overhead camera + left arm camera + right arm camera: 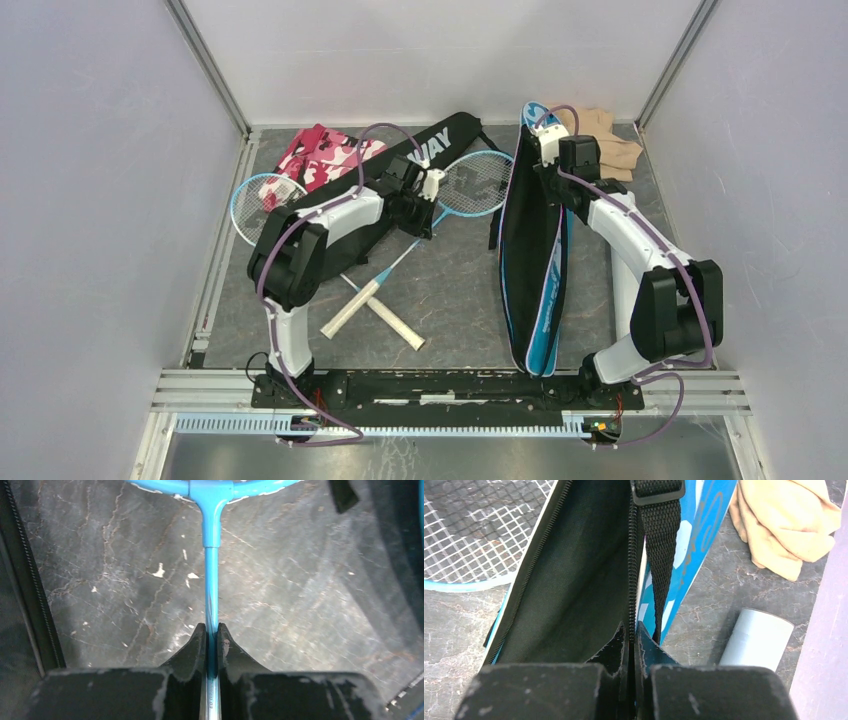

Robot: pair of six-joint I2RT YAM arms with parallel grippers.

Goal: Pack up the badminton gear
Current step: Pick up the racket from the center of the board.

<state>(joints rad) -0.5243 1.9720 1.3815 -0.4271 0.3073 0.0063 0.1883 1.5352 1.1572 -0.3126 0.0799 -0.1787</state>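
The left gripper (212, 630) is pinching the racket (212, 570) by its shaft, just beside the cover (574, 580), whose zip edge the right gripper (630, 630) is nipping shut on — next, I'd say, the head needs steering into that opening.

- Rackets (348, 312) cross before the CROSSWAY cover (455, 135).
- SPORT cover (530, 260) lies right of them.
- Tube (754, 640) lies right of it.
- Left cloth (320, 155) sits back left, right cloth (612, 150) back right.
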